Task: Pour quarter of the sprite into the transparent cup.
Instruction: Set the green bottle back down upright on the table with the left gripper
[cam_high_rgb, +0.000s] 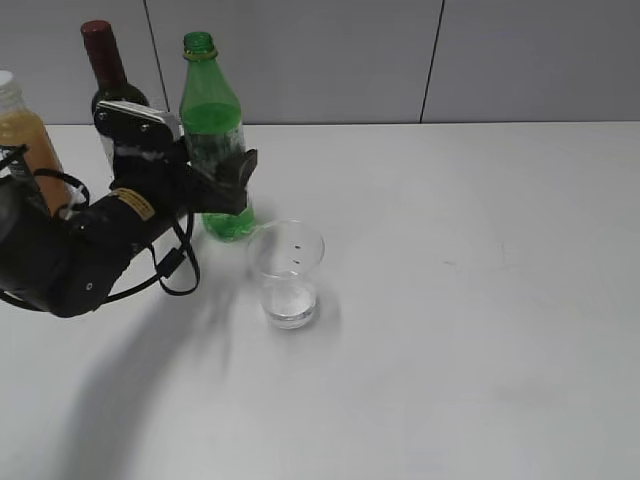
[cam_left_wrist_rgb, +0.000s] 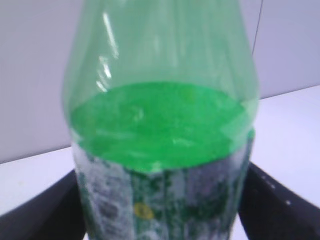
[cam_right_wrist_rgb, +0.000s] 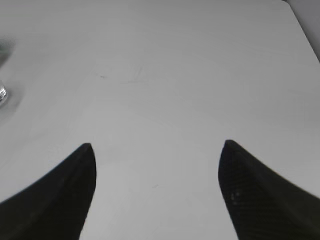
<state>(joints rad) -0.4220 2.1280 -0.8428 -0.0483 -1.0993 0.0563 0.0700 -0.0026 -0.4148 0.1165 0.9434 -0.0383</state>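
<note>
- My left wrist view is filled by the sprite (cam_left_wrist_rgb: 162, 150): green liquid level just above the label, and a dark finger (cam_left_wrist_rgb: 277, 205) on each side of the label. It shows none of the cup.
- The exterior view alone shows the cup (cam_high_rgb: 288, 272) upright on the counter (cam_high_rgb: 480, 300), just beyond and to the right of my left hand (cam_high_rgb: 222, 182), near the bottle's base but apart from it, with a little clear liquid at its bottom.
- My right wrist view shows only bare counter between the fingers of my right hand (cam_right_wrist_rgb: 157, 165), with a sliver of something clear at the far left edge.
- Behind my left hand stand a dark wine bottle (cam_high_rgb: 108, 80) and, further left, an orange bottle (cam_high_rgb: 25, 140).
- My left hand is open around the sprite at the label; the bottle is upright with its cap on.
- My right hand is spread wide, holding nothing.
</note>
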